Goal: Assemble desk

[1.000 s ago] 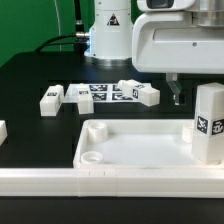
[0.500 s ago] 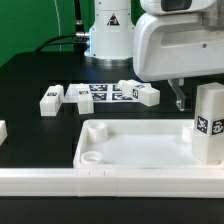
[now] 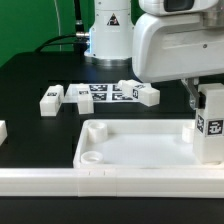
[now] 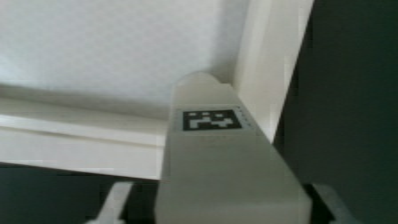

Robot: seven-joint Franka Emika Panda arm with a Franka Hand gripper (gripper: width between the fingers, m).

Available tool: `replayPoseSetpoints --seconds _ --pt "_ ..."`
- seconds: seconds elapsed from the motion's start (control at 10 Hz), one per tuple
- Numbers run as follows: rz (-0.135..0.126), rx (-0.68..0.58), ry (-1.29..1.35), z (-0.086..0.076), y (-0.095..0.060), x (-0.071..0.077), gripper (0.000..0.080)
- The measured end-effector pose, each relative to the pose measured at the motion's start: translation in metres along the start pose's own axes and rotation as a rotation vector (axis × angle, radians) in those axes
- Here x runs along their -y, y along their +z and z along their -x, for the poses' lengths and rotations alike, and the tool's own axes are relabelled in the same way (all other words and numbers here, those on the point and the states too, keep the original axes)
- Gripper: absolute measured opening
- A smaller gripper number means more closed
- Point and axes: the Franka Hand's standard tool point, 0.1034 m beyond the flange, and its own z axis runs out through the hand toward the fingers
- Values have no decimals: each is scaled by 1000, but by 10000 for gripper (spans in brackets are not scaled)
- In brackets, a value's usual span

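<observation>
The desk top (image 3: 130, 128), a white tray with a raised rim, lies in the foreground. One tagged white leg (image 3: 210, 125) stands upright in its corner on the exterior view's right. My gripper (image 3: 193, 97) hangs over that leg's upper end, one dark finger showing beside it. In the wrist view the leg (image 4: 214, 150) runs between both fingers (image 4: 119, 200), which are still closing, so my gripper (image 4: 222, 205) is not yet shut on it. The desk top's floor (image 4: 107, 50) lies beyond. Three other legs (image 3: 52, 101) (image 3: 143, 95) lie loose at the back.
The marker board (image 3: 103, 92) lies among the loose legs, in front of the robot base (image 3: 108, 35). A long white rail (image 3: 60, 180) runs along the front. Another white part (image 3: 2, 132) pokes in at the exterior view's left edge.
My gripper's fingers closed in around the upright leg. The parts on the table stayed put.
</observation>
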Motion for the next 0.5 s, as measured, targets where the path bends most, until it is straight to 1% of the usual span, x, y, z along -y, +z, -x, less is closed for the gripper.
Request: replayPoseSetpoints --seconds 0.2,0.4,0.5 --pt "-1 0 49 0 0 0 290" --pt "-2 0 211 0 0 -1 290" --pt "-12 1 313 0 0 -2 290"
